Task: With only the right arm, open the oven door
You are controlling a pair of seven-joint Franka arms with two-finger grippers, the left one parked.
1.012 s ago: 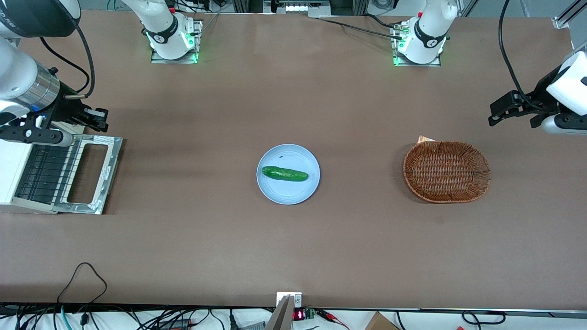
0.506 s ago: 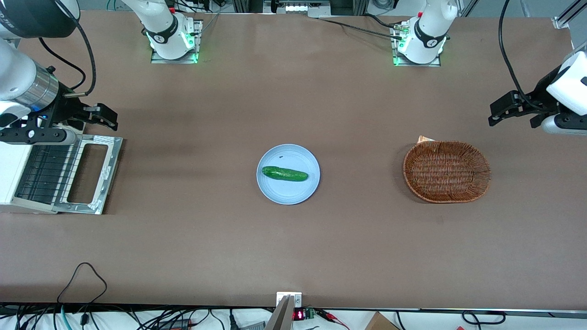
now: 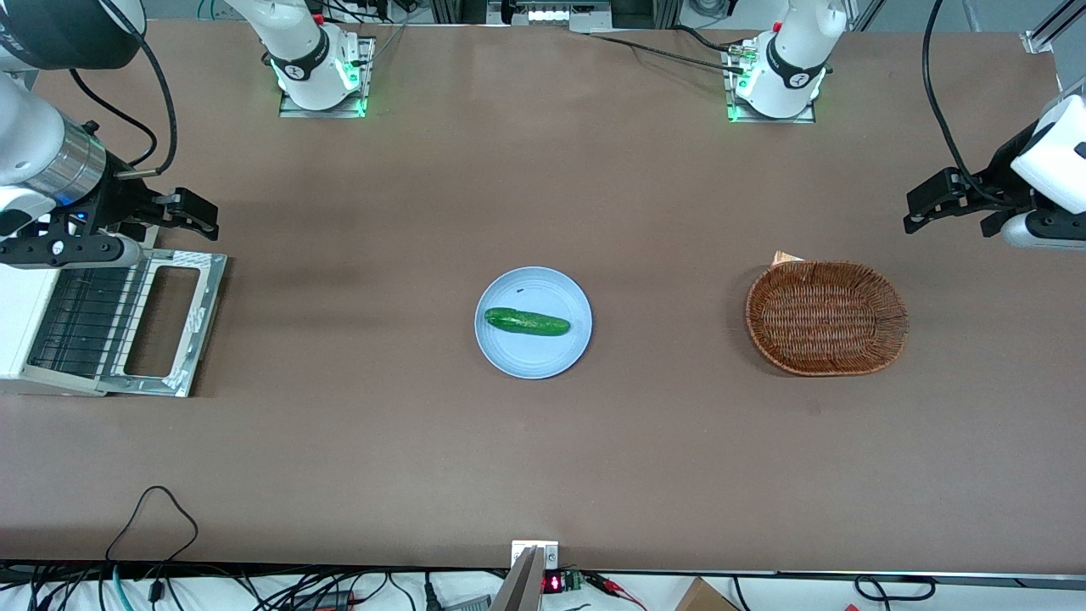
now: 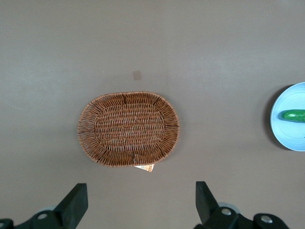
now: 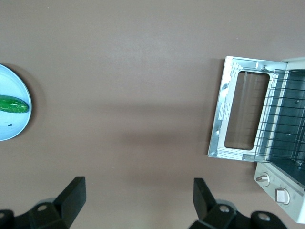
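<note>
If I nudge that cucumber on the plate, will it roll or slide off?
The cucumber is rounded and lies lengthwise on the smooth blue plate, so it would likely roll sideways. Its glossy skin probably slips. The plate may slide too. The tool hangs open above the lowered oven door.

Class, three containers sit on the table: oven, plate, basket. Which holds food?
The blue plate: a cucumber lies on it. The wicker basket and open oven, beside the open gripper, show none.

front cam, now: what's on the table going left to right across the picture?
White toaster oven → its silver-grey oven door, folded down flat, with the right arm's open black gripper above the door's edge farther from the camera → light blue round plate holding a green cucumber → brown oval wicker basket.
</note>
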